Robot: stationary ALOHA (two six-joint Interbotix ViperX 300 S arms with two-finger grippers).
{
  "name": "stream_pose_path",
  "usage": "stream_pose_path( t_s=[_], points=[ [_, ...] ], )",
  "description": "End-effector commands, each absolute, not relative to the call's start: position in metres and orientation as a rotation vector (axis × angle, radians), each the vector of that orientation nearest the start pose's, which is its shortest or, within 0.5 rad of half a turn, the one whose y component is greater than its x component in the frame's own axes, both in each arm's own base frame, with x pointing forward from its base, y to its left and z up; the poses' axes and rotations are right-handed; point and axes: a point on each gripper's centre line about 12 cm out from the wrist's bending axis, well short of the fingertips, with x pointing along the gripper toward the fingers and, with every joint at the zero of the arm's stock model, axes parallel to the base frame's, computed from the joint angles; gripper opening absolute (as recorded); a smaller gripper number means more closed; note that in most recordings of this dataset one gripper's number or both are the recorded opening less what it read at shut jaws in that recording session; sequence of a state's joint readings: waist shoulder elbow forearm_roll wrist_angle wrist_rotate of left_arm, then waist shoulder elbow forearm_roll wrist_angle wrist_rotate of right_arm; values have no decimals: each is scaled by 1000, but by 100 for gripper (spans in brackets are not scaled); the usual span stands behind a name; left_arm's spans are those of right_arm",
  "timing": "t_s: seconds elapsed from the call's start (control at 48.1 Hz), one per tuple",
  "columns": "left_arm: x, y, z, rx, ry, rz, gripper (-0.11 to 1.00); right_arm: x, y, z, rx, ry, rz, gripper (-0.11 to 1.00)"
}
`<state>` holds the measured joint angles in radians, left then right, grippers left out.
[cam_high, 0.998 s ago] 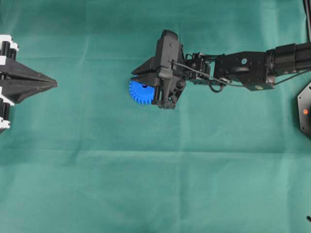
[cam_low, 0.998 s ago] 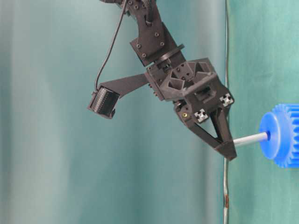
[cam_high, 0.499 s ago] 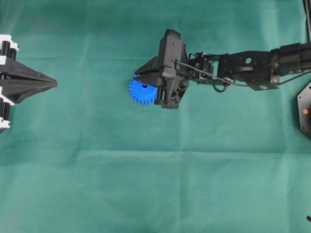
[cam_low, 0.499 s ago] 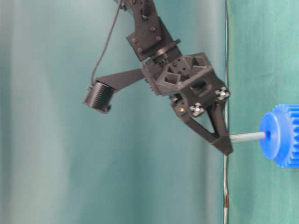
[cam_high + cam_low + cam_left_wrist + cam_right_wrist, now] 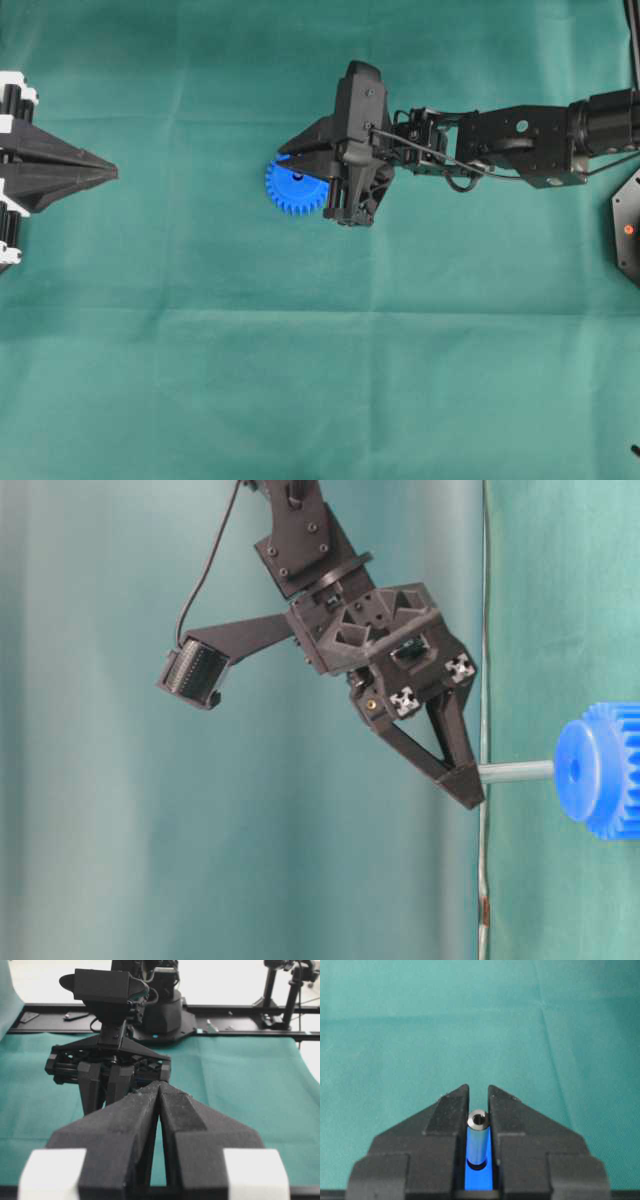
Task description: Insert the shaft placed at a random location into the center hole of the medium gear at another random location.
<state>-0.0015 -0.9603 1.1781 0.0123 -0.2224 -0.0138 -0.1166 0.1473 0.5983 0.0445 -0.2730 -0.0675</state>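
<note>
Shaft sits pinched between my right claw's nearly closed jaws, its far end lifted clear of the center hole of the gear, which lies on the cloth directly beneath the fingertips. In the wrist view the pin stands between the pads with blue showing under it, so the line looks good. From here I judge the work is a straight push along the pin's own axis, with no sideways lean that would tip or skid the gear, and letting go only once the pin stands by itself; it is not seated yet. Nothing else lies near the claw. My left claw is parked well off to the far side, jaws pressed together and holding nothing, clear of the path.
</note>
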Motion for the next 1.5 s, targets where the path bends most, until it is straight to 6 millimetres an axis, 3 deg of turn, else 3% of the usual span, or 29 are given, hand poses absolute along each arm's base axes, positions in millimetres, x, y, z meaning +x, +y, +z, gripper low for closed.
stream_pose_path(
  t_s=[0.0,0.374,0.748,1.475],
  points=[
    [202,-1,294,1,-31,-7,0,429,-51,164,-5,434,-123,11],
    [202,-1,294,1,-31,-7,0,430,-52,155,-3,445,-124,11],
    [202,-1,294,0,-29,-5,0,433,-52,131,7,498,-128,11],
    [202,-1,293,1,-28,-7,0,431,-52,126,11,515,-128,11]
  ],
)
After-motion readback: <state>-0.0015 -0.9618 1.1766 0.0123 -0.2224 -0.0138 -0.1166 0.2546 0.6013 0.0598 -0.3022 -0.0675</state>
